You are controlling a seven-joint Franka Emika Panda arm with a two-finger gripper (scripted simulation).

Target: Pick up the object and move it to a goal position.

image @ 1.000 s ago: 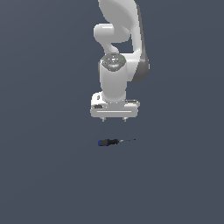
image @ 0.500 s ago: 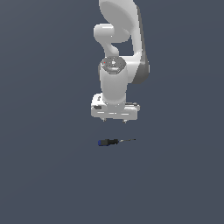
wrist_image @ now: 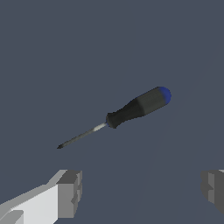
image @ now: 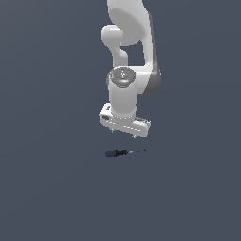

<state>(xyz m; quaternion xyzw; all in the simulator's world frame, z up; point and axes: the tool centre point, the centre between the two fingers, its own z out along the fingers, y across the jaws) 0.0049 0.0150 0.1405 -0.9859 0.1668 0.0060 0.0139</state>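
1. Plain dark grey-blue surface [image: 52,188] fills both views, with no edge, wall or marked goal visible anywhere.
2. Lying flat on it is the screwdriver [image: 123,152], blue butt end toward the exterior view's left, thin grey shaft toward that view's right.
3. Hanging just above it, not touching, is the end effector [image: 123,132], its fingers [wrist_image: 69,192] pointing down and standing well apart with nothing between them.
4. That wide gap suits a descent: the wrist view shows the tool ahead of the fingertips rather than between them, so I judge the arm must shift over the black handle before lowering.
5. Nothing else rests nearby, so room for lowering, closing and carrying off looks free on every side.
6. Being slim and low, the tool could roll or slip if pinched on the shaft.
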